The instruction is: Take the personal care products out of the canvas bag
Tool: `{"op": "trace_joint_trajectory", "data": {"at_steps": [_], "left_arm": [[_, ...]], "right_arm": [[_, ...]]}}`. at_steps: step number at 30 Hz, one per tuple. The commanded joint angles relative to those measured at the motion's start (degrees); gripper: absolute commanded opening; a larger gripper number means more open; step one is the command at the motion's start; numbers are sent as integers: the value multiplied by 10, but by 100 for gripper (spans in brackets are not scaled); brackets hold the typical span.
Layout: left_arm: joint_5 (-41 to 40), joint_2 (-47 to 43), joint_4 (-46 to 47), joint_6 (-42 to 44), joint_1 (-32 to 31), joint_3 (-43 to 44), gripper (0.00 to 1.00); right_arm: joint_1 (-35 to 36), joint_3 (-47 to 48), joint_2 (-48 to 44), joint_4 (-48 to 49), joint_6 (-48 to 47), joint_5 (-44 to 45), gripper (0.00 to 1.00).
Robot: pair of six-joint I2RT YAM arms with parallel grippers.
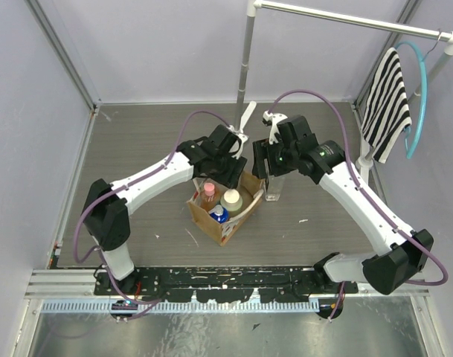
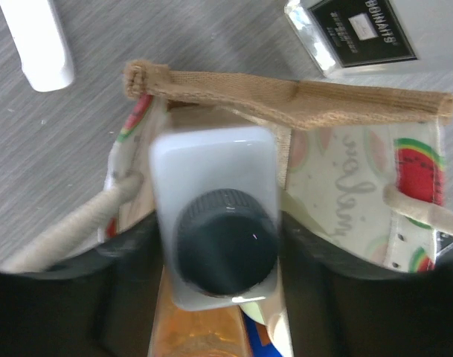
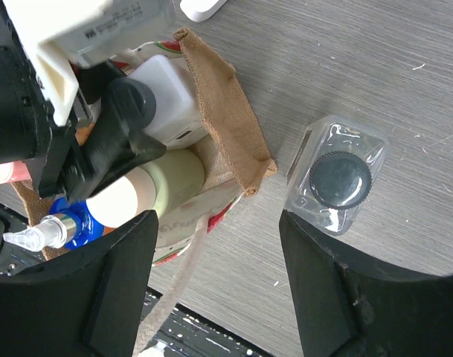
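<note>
The small tan-brown canvas bag (image 1: pixel 220 229) with cream looped handles stood open on the grey table (image 1: pixel 137 149). Its lining carried watermelon prints and a cursive word too tilted to read. Nearest in it sat the white-topped blue bottle (image 1: pixel 218 214), then the cream bottle with a beige cap (image 1: pixel 231 199) and the slim peach-orange bottle with a pink cap (image 1: pixel 208 191). At the far end, the left claw (image 2: pixel 219 245) gripped the white squarish bottle (image 2: pixel 211 163), dark-capped, by both sides. Just beyond the bag, the clear grey-capped bottle (image 3: pixel 338 182) stood on the table under the wide-spread right claw (image 3: pixel 217 223). The white capitals on its black label were not surely legible.
</note>
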Motion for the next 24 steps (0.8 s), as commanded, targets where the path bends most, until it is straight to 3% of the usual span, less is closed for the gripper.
{"op": "trace_joint_trajectory", "data": {"at_steps": [1, 3, 4, 8, 16, 24], "left_arm": [[12, 11, 3, -6, -4, 25, 31], [-41, -9, 0, -15, -4, 35, 5], [-82, -24, -5, -17, -4, 43, 0], [-205, -85, -27, -12, 1, 89, 0], [-218, -163, -65, -18, 12, 202, 0], [-315, -226, -108, -17, 18, 242, 0]], "right_arm": [[2, 6, -24, 19, 11, -4, 72], [6, 6, -27, 15, 11, -9, 72], [9, 5, -29, 16, 10, -18, 72], [25, -7, -36, 38, 5, -58, 71], [98, -35, -26, 78, -17, -34, 72], [146, -75, 30, 150, -51, -13, 72]]}}
